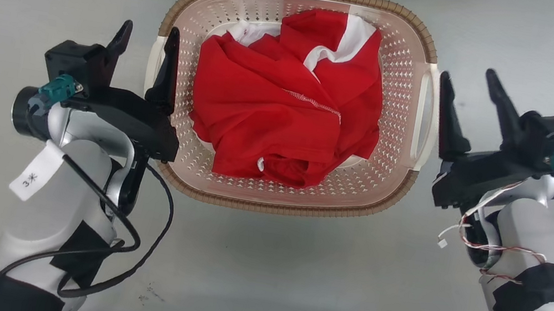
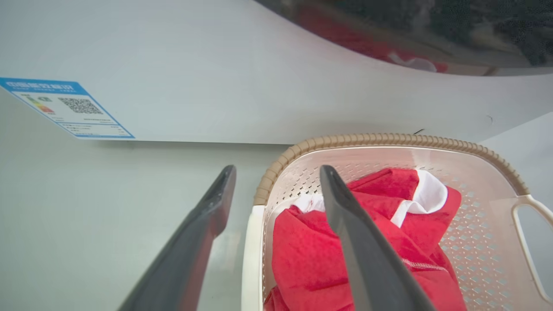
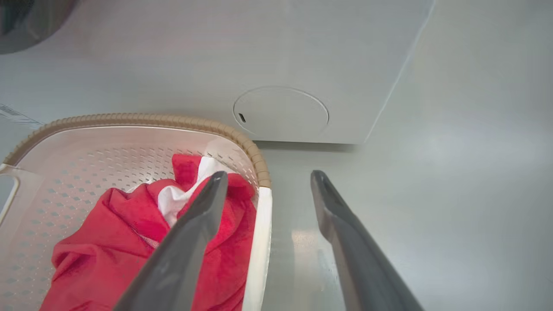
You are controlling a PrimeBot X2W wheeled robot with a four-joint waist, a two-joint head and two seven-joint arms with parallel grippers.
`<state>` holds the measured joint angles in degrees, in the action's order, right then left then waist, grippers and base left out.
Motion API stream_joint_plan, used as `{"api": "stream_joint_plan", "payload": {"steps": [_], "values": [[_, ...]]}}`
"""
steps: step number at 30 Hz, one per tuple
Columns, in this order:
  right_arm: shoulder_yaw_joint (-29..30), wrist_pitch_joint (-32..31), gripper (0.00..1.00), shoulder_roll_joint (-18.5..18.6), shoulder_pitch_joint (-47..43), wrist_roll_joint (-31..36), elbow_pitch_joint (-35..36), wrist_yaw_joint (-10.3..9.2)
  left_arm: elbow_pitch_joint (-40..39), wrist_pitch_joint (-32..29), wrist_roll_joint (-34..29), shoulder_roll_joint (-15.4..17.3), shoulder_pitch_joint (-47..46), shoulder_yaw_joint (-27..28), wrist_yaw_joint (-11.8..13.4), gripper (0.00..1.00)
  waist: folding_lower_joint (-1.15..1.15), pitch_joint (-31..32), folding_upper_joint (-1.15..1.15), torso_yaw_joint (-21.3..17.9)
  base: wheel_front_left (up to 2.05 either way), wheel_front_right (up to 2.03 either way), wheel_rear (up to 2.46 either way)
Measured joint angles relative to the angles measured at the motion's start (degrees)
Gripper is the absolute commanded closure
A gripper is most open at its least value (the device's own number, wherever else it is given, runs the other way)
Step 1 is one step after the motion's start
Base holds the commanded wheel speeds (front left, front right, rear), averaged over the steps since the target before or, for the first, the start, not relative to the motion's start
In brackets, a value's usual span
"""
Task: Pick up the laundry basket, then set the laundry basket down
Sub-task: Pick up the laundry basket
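Observation:
The laundry basket (image 1: 268, 207), pale pink with a brown woven-look rim, sits on the grey floor in front of me with a crumpled red and white garment (image 1: 284, 112) inside. My left gripper (image 1: 147, 41) is open and straddles the basket's white left handle (image 1: 153, 61): one finger stands inside the basket, the other outside. In the left wrist view that handle (image 2: 251, 259) lies between the two fingers. My right gripper (image 1: 468, 80) is open at the right handle (image 1: 425, 118). In the right wrist view the handle (image 3: 260, 242) runs between its fingers without touching them.
The white washer front (image 2: 259, 86) stands just beyond the basket, with a blue label (image 2: 65, 108) and a round cover (image 3: 281, 112) low on it. Its dark door glass (image 2: 432, 30) reflects the red cloth in the basket. Bare grey floor (image 1: 288, 292) surrounds the basket.

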<state>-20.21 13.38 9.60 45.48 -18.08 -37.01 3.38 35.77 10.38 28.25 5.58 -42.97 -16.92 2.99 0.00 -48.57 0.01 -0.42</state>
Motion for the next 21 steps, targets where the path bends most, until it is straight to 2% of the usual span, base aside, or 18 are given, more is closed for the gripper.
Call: {"api": "stream_joint_plan", "payload": {"steps": [21], "values": [[-3.3,-3.5,0.0,-3.5,5.7,-0.1,-15.3,1.87,16.3,-3.8,1.0,-1.0,-5.1,-0.7,-2.7,0.0,0.0,-4.1,0.0,-0.5,0.0,0.0,0.0]]}}
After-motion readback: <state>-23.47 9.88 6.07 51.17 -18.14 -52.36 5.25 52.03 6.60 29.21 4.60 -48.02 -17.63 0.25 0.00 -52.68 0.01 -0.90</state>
